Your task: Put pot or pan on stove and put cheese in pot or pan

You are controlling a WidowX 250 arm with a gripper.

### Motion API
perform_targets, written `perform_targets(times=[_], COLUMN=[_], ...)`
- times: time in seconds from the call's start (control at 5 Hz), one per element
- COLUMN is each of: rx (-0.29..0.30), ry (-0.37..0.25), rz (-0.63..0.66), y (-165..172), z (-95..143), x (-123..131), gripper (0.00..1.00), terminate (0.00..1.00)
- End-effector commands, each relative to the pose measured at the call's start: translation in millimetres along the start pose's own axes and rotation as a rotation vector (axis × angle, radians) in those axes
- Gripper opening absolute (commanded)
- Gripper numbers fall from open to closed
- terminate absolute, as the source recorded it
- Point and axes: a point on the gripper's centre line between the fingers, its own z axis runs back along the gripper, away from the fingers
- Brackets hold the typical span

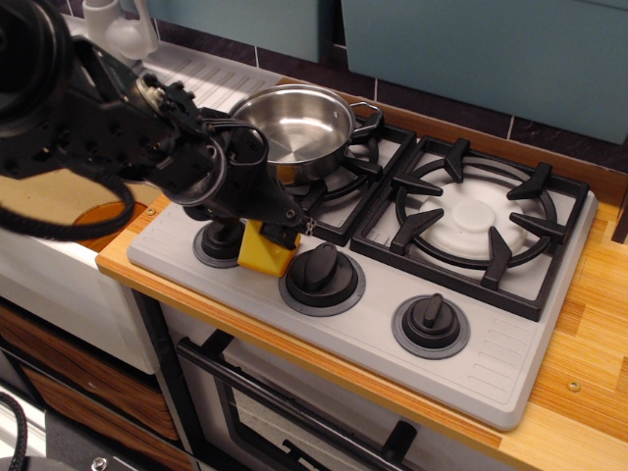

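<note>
The shiny steel pot (294, 126) stands on the left burner grate of the grey stove (510, 363), and its inside is empty. The yellow cheese wedge (263, 255) sits at the stove's front left, between the left knob (218, 240) and the middle knob (322, 275), tilted and mostly covered from above. My black gripper (270, 228) comes in from the left, low over the cheese, with its fingers closed around the top of the wedge. The cheese looks slightly raised off the stove surface.
The right burner grate (476, 221) has a bare white disc. A third knob (430, 322) is at the front right. An orange round cup (103, 221) lies in the sink to the left, partly behind my arm. A wooden counter (579, 392) borders the stove.
</note>
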Motion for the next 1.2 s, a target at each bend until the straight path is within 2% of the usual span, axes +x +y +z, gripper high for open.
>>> perform_targets(times=[0.0, 0.4, 1.0], rx=[0.004, 0.016, 0.004], ry=[0.062, 0.118, 0.155], rz=[0.010, 0.017, 0.018], y=[-9, -9, -5], z=[-2, 18, 39], x=[-1, 9, 24], gripper=[0.00, 0.00, 0.00], terminate=[0.00, 0.00, 0.00])
